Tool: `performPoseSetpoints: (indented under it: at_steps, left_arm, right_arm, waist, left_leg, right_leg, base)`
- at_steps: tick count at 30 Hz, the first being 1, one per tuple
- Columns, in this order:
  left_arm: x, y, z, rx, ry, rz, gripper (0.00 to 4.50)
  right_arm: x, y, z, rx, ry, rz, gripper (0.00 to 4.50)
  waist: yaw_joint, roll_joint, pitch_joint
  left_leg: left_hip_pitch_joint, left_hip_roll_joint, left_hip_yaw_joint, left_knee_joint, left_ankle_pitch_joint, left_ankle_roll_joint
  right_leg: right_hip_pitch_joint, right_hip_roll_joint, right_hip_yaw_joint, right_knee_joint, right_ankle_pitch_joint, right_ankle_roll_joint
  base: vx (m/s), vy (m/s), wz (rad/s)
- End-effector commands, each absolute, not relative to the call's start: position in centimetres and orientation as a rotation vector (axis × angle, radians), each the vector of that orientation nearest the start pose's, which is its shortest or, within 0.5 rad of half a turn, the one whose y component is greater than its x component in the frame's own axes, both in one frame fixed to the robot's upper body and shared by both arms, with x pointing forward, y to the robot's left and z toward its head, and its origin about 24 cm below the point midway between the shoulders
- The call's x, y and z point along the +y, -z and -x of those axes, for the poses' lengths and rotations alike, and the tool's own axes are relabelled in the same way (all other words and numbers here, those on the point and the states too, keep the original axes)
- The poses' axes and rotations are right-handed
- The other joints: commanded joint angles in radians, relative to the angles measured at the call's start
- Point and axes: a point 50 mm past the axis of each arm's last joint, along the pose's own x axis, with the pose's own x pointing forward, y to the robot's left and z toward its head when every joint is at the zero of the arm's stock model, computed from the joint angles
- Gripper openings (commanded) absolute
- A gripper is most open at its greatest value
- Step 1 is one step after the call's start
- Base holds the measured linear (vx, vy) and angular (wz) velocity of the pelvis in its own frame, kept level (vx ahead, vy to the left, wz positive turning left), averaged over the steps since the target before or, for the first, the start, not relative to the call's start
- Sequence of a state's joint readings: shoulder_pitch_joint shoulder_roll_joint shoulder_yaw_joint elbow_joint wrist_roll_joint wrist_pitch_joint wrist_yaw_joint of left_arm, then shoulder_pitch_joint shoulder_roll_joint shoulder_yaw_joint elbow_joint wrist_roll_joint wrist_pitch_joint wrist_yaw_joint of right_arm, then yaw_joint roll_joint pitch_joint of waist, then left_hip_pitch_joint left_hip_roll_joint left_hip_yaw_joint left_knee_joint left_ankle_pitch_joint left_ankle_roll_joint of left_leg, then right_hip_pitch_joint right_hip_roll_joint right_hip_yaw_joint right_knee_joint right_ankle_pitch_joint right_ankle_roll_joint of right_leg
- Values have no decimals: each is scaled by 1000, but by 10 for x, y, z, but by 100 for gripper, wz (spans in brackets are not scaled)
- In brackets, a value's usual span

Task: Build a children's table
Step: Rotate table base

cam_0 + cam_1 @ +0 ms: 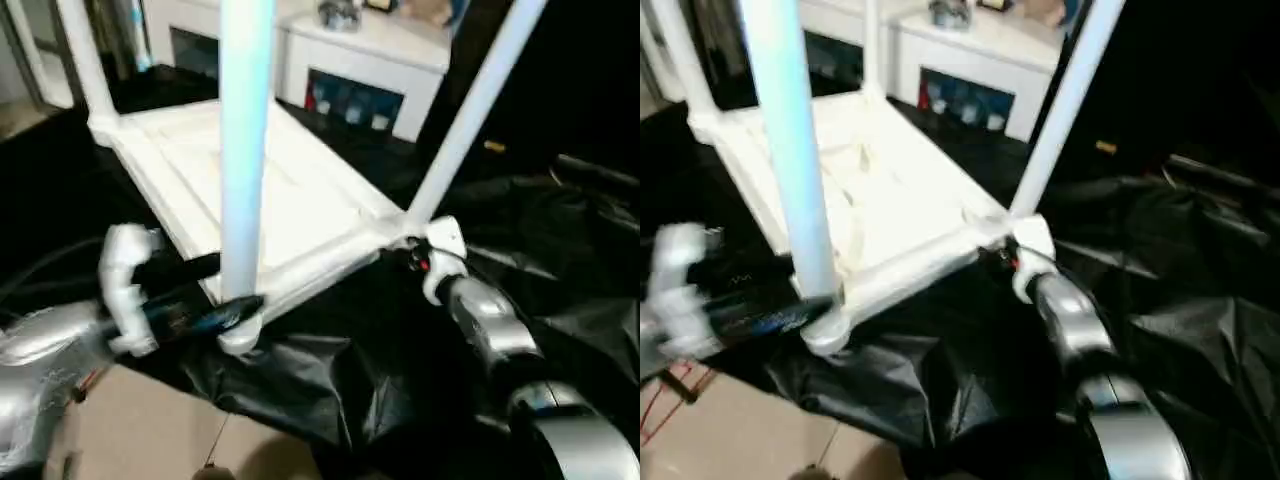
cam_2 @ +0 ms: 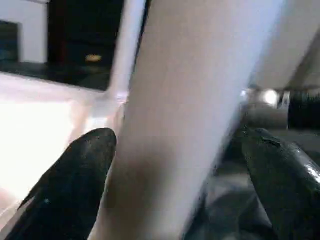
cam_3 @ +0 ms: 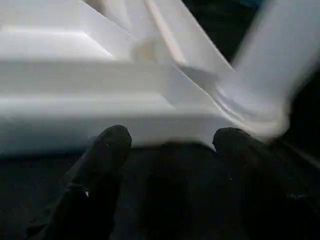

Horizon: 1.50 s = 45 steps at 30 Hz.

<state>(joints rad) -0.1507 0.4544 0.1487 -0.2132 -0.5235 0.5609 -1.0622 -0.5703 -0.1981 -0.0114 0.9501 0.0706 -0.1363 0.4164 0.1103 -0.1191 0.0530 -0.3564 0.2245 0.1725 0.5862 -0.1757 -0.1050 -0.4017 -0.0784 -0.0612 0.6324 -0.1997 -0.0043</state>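
White tabletop lies upside down, ribbed underside up, on black plastic sheeting spread on a table. Legs stand up from its corner sockets: near-left leg, near-right leg, far-left leg. Left tool sits at the base of the near-left leg, fingers spread either side of the tube, not visibly pinching it. Right tool sits at the near-right corner socket; its fingers are spread, tips just beside the tabletop edge. White cabinet stands behind.
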Motion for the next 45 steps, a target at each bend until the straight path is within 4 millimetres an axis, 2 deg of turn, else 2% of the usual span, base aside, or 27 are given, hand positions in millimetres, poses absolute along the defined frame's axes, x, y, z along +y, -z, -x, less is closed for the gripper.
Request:
performPoseSetpoints:
  at_steps: [1,2,3,4,6,7,8,9,10,12,15,18,20,21,25,26,27,28,29,30,31,33,35,37,40,44,45]
  left_arm:
    - [173,-115,-254,110,1135,123,446]
    - [167,-113,-258,111,1141,118,446]
    - [159,-112,-263,108,1149,107,446]
    - [153,-111,-266,105,1160,102,446]
    - [142,-109,-272,94,1177,94,446]
    - [130,-108,-277,86,1199,93,446]
    - [127,-108,-277,85,1204,91,446]
    - [113,-108,-277,78,1251,98,446]
    - [107,-108,-276,77,1278,105,446]
    - [103,-108,-275,77,1296,110,446]
    - [72,-105,-265,84,1410,126,446]
    - [50,-101,-262,76,1457,115,446]
    - [42,-99,-264,64,1454,108,446]
    - [39,-99,-266,54,1450,102,446]
    - [28,-96,-276,40,1394,48,446]
    - [27,-94,-281,41,1354,13,446]
    - [28,-92,-284,45,1324,-16,446]
    - [30,-89,-291,45,1272,-60,446]
    - [35,-87,-297,45,1215,-98,446]
    - [36,-87,-299,47,1199,-108,446]
    - [45,-85,-307,48,1145,-151,446]
    - [55,-84,-313,56,1107,-177,446]
    - [70,-84,-318,68,1080,-198,446]
    - [79,-83,-319,75,1082,-206,446]
    - [93,-79,-311,124,1204,-210,446]
    - [105,-70,-303,185,1331,-244,446]
    - [105,-70,-303,185,1331,-244,429]
  right_arm:
    - [-175,-8,-337,294,-328,119,314]
    - [-174,-6,-336,307,-305,112,314]
    - [-172,-2,-336,320,-292,108,314]
    - [-170,0,-336,330,-292,114,314]
    - [-161,3,-335,348,-327,142,314]
    - [-149,4,-337,362,-367,161,314]
    - [-147,4,-337,364,-374,163,314]
    - [-137,3,-340,369,-405,168,314]
    - [-133,1,-341,366,-413,166,314]
    - [-132,0,-342,364,-417,166,314]
    - [-123,-8,-349,345,-424,141,314]
    - [-117,-12,-352,335,-440,140,314]
    - [-115,-12,-352,334,-451,143,314]
    - [-115,-12,-353,335,-453,145,314]
    - [-116,-11,-353,338,-432,152,314]
    - [-118,-11,-353,340,-418,156,314]
    - [-120,-10,-353,342,-411,159,314]
    - [-123,-10,-353,343,-396,166,314]
    - [-127,-9,-353,343,-382,173,314]
    - [-128,-9,-353,344,-378,174,314]
    - [-135,-9,-353,346,-359,180,314]
    - [-142,-9,-353,349,-344,184,314]
    - [-152,-9,-353,352,-336,193,314]
    - [-159,-11,-353,351,-345,202,314]
    - [-170,-17,-352,348,-450,208,314]
    - [-180,-25,-346,339,-624,235,314]
    - [-180,-25,-346,339,-624,235,314]
  waist:
    - [-3,40,-60]
    - [-4,43,-59]
    - [-5,40,-59]
    - [-7,43,-59]
    - [-8,50,-61]
    - [-11,50,-62]
    - [-12,49,-64]
    - [-15,47,-63]
    - [-17,50,-65]
    - [-18,49,-64]
    - [-18,45,-67]
    - [-17,46,-67]
    - [-16,50,-66]
    - [-19,45,-66]
    - [-19,44,-65]
    - [-19,45,-66]
    - [-19,57,-67]
    - [-22,49,-66]
    - [-21,49,-67]
    - [-20,57,-68]
    - [-20,50,-69]
    - [-15,53,-70]
    - [-14,49,-69]
    - [-15,51,-68]
    - [-14,50,-68]
    - [-10,54,-68]
    - [-10,55,-68]
  left_leg:
    - [9,-1,8,-76,-237,-65]
    - [7,-2,6,-76,-249,-67]
    - [8,-1,6,-75,-260,-64]
    - [10,-1,7,-74,-260,-59]
    - [6,-1,6,-73,-244,-53]
    - [5,-2,7,-71,-232,-50]
    - [5,-1,7,-71,-226,-46]
    - [3,0,6,-72,-218,-42]
    - [3,1,6,-71,-211,-39]
    - [4,2,7,-70,-203,-35]
    - [3,1,10,-66,-159,-19]
    - [4,2,10,-66,-149,-9]
    - [1,2,9,-66,-154,-8]
    - [1,1,10,-66,-162,-7]
    - [1,3,9,-66,-184,-9]
    - [3,3,9,-66,-179,-7]
    - [5,3,7,-65,-176,-9]
    - [3,2,9,-64,-174,-5]
    - [3,1,8,-64,-177,-2]
    - [4,1,6,-64,-177,-2]
    - [4,1,8,-62,-167,1]
    - [6,2,8,-62,-160,4]
    - [5,2,8,-62,-165,1]
    - [5,1,9,-62,-170,1]
    - [4,1,10,-61,-171,8]
    - [5,3,10,-60,-150,30]
    - [7,4,11,-60,-151,31]
  right_leg:
    - [46,-40,41,-65,-97,-157]
    - [48,-41,41,-65,-126,-153]
    - [46,-42,42,-70,-148,-148]
    - [44,-42,43,-73,-148,-151]
    - [46,-43,43,-68,-124,-163]
    - [47,-41,42,-68,-111,-170]
    - [49,-43,43,-66,-101,-175]
    - [50,-43,41,-63,-95,-182]
    - [51,-45,42,-60,-83,-190]
    - [50,-45,42,-60,-67,-195]
    - [54,-42,41,-54,4,-208]
    - [54,-43,41,-55,18,-214]
    - [57,-45,41,-56,5,-211]
    - [57,-45,41,-59,-7,-208]
    - [57,-48,42,-62,-49,-201]
    - [55,-47,42,-63,-46,-198]
    - [54,-47,42,-61,-34,-201]
    - [55,-43,42,-62,-19,-202]
    - [57,-45,41,-62,-29,-199]
    - [57,-46,41,-62,-30,-200]
    - [56,-43,41,-60,-4,-208]
    - [56,-47,41,-58,-6,-213]
    - [56,-46,40,-57,-9,-218]
    - [56,-46,40,-59,-22,-216]
    - [56,-47,41,-59,-30,-224]
    - [56,-45,40,-55,24,-246]
    - [55,-46,40,-53,30,-256]
  base:
    - [0,0,0]
    - [0,0,0]
    - [0,0,0]
    - [0,0,0]
    - [0,0,0]
    - [0,0,0]
    - [0,0,0]
    - [0,0,0]
    - [0,0,0]
    - [0,0,0]
    - [0,0,0]
    - [0,0,0]
    - [0,0,0]
    - [0,0,0]
    - [0,0,0]
    - [0,0,0]
    - [0,0,0]
    - [0,0,0]
    - [0,0,0]
    - [0,0,0]
    - [0,0,0]
    - [0,0,0]
    - [0,0,0]
    - [0,0,0]
    - [0,0,0]
    - [0,0,0]
    - [0,0,0]
